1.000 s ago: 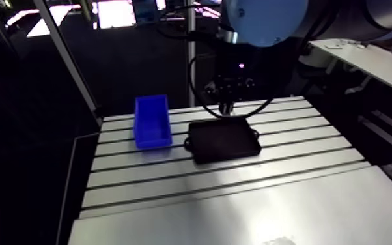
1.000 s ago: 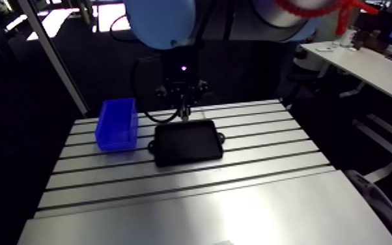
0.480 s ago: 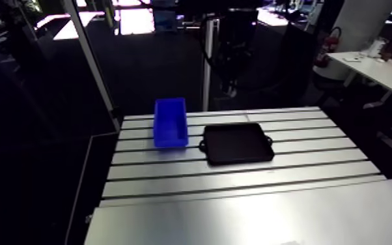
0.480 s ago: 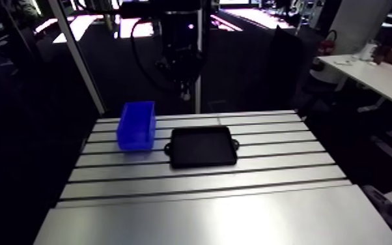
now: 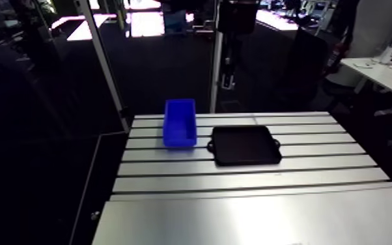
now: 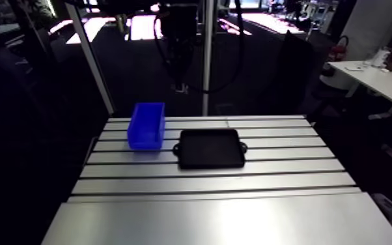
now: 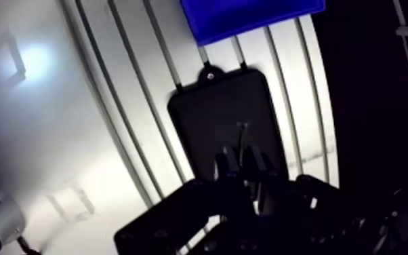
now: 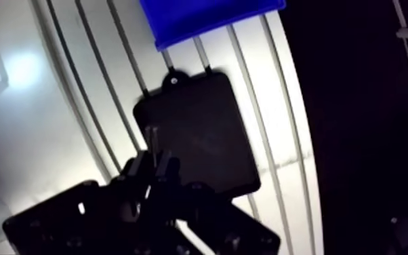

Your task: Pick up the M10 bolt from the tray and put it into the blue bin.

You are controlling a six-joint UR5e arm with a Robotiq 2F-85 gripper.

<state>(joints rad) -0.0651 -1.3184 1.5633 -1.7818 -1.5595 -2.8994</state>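
Up from the far rim of the black rectangular tray [image 6: 211, 148], where it sat low just before, the dark two-finger gripper [image 7: 242, 157] now hangs high above the slotted aluminium table [image 6: 238, 215]. The arm view has swung with the arm too, so tray and bin have not themselves moved.

In the wrist view the fingers stand close together with a slim grey metal M10 bolt [image 7: 241, 134] pinched between them, its shank poking out ahead of the tips. The view is dim, so I take this as a grip on the bolt rather than a certainty. The tray floor shows nothing else.

The open blue plastic bin [image 6: 146, 127] stands just beside the tray, both near the table's far edge, the bin closer to the far corner. From the wrist it lies ahead of the fingers, beyond the tray's lug.

Risks, as I judge them: the hold is only at the fingertips on a thin round shank, so a quick sideways swing could tilt the bolt or let it slip out short of the bin. Letting go from this height could make it bounce out — or miss the narrow opening.
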